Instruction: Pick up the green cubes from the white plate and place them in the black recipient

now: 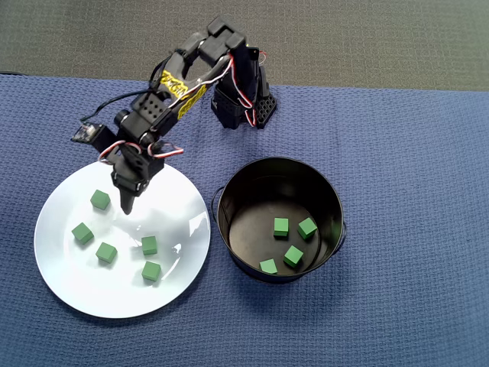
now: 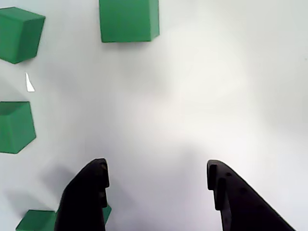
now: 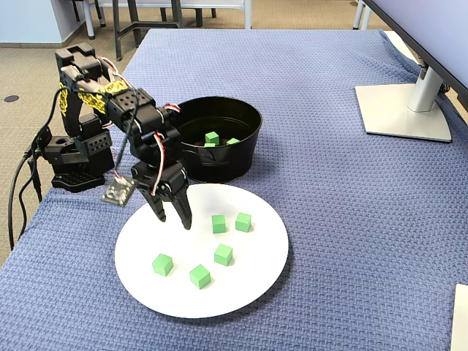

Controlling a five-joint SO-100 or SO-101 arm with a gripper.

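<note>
A: While the gripper hangs over the plate in the overhead view, where do the cubes lie?

B: Five sit on the plate: one at about ten o'clock, just beside the fingers, and four toward the plate's middle. Four more lie in the pot, which stands at three o'clock of the plate. I judge the job near halfway, with the plate as the source and the pot as the goal.

A: And the wrist view?

B: Both fingers rise from six o'clock, spread wide, with bare white plate between them. Nothing is gripped. One cube sits at twelve o'clock, two at the left edge, and two peek from behind the left finger. The jaws line up on none of them, so I think a cube has yet to be chosen.

A: The fixed view?

B: The arm reaches from its base at nine o'clock, folds at the elbow and points the gripper steeply down over the plate's ten o'clock edge. I cannot tell whether the tips touch it. The pot stands behind, at twelve o'clock of the plate, likely kept close for short carries.
</note>
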